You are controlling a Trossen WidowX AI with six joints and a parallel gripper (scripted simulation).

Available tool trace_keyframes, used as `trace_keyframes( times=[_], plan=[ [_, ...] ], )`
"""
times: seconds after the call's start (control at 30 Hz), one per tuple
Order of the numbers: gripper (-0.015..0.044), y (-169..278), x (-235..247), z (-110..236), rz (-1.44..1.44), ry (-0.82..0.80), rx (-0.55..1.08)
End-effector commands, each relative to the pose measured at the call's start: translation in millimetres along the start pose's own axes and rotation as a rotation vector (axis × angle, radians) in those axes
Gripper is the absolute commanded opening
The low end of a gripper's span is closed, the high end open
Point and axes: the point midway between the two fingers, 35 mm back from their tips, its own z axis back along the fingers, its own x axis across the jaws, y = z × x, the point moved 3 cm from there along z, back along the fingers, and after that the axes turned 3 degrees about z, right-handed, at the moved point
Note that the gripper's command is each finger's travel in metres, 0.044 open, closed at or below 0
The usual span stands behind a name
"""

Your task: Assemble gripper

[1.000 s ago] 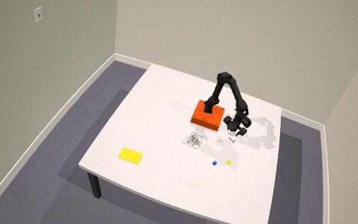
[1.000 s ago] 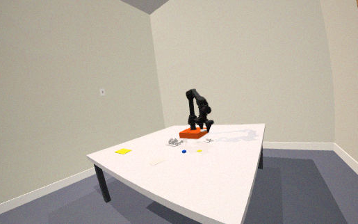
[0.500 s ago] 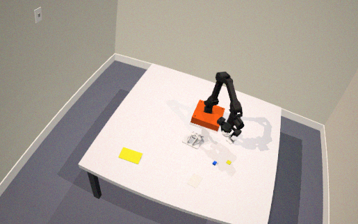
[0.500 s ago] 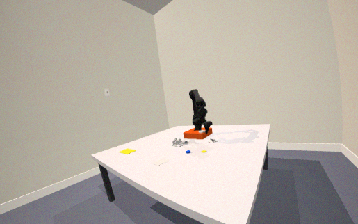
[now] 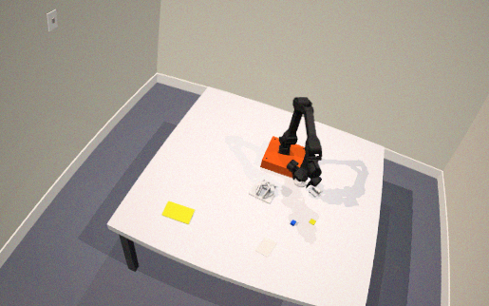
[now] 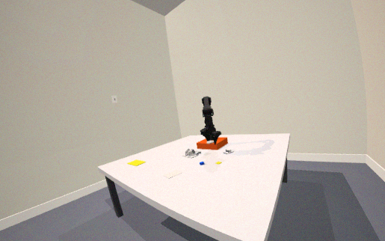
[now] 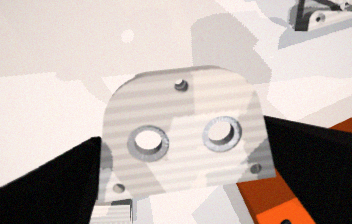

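Note:
My gripper (image 5: 306,181) (image 7: 180,134) is shut on the pale grey housing plate (image 5: 299,182) (image 6: 210,142) (image 7: 186,120), gripping it by its two sides. The plate is held above the table near the orange block. Its two ringed holes and three small holes show in the wrist view. The gripper base (image 5: 253,194) (image 6: 187,156) lies on the table, to the left of my gripper in the top view. Grey jaw parts (image 5: 265,189) (image 6: 191,152) stand on it. The base's edge area shows at the wrist view's upper right. Whether the teeth mesh is too small to tell.
The orange block (image 5: 276,157) (image 6: 221,142) (image 7: 282,207) under the arm is close behind the gripper. A small grey stand (image 5: 314,191) (image 6: 228,151) lies to the right. A blue cube (image 5: 293,222), a small yellow piece (image 5: 312,221), a cream square (image 5: 266,247) and a yellow sheet (image 5: 178,212) lie farther forward.

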Motion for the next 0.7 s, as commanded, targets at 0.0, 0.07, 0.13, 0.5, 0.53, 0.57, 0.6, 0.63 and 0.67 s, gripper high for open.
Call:
trace_keyframes(
  times=[0.0,0.07,0.13,0.5,0.53,0.57,0.6,0.63,0.67],
  plan=[
    [0.0351,-6.5,-11.3,-0.2,0.017,0.0,0.002],
    [0.0351,-10.3,-16.7,-0.2,0.025,0.0,0.002],
    [0.0351,-14.0,-22.2,-0.2,0.033,0.001,0.001],
    [0.0351,-31.9,-54.0,-0.3,0.076,0.004,-0.001],
    [0.0351,-33.3,-57.0,-0.3,0.08,0.005,-0.001],
    [0.0351,-34.7,-60.0,-0.3,0.084,0.005,-0.001],
    [0.0351,-36.0,-63.0,-0.3,0.087,0.005,-0.001],
    [0.0351,-37.3,-66.0,-0.3,0.091,0.005,-0.001],
    [0.0351,-38.5,-69.0,-0.3,0.095,0.006,-0.001]
  ],
)
